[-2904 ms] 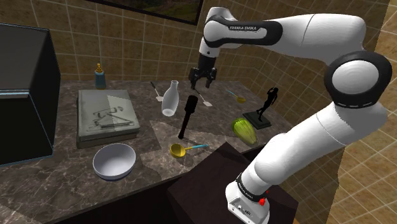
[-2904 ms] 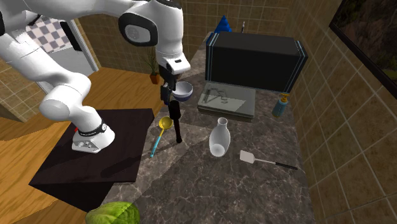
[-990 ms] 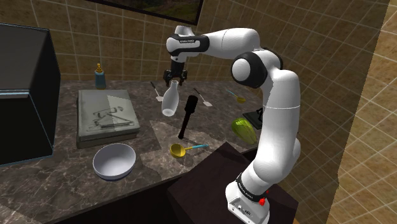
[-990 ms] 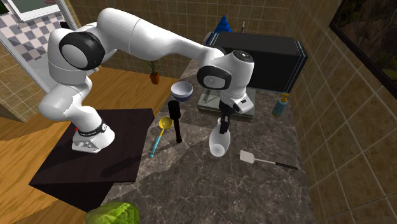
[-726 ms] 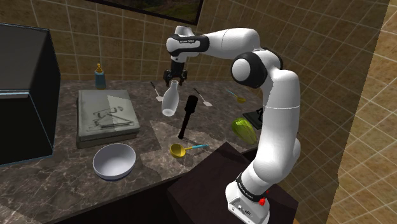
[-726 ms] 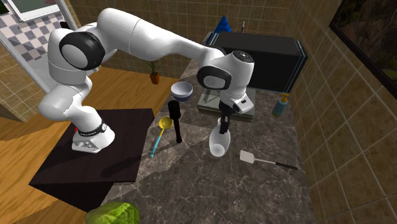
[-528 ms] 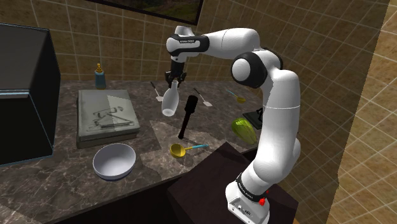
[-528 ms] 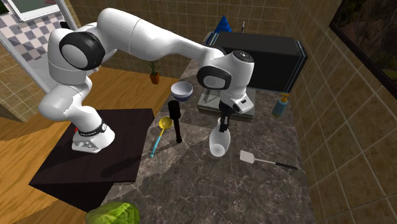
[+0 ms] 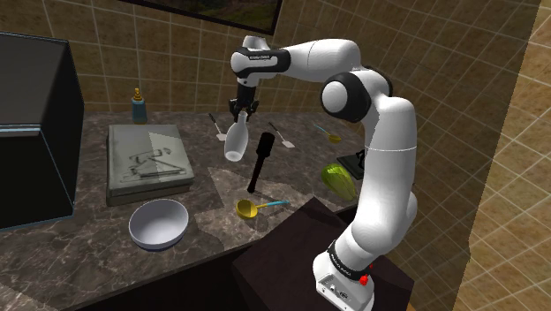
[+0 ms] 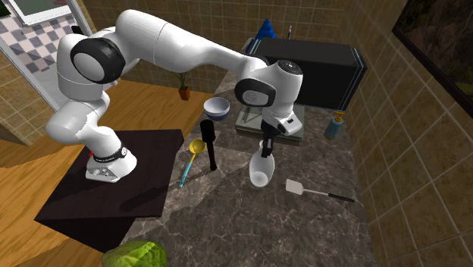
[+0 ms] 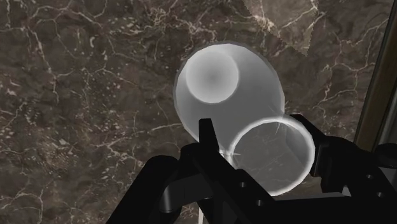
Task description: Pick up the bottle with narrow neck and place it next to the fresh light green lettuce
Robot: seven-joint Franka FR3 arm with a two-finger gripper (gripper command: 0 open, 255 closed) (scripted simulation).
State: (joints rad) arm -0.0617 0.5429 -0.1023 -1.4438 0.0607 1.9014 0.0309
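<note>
Grasp step: gripper [image 9: 240, 113] clamped on neck of white bottle [image 9: 234, 144]. Next: bottle to be lifted clear of surface [image 9: 212, 187], carried to lettuce [image 9: 339, 179], held in gripper.

Lettuce [image 10: 135, 255] cut by second exterior view's bottom edge, bottle [image 10: 260, 171] neck behind jaws

Kitchen (veined stone counter [image 10: 250, 220], tiled wall [image 9: 177, 62])
</note>
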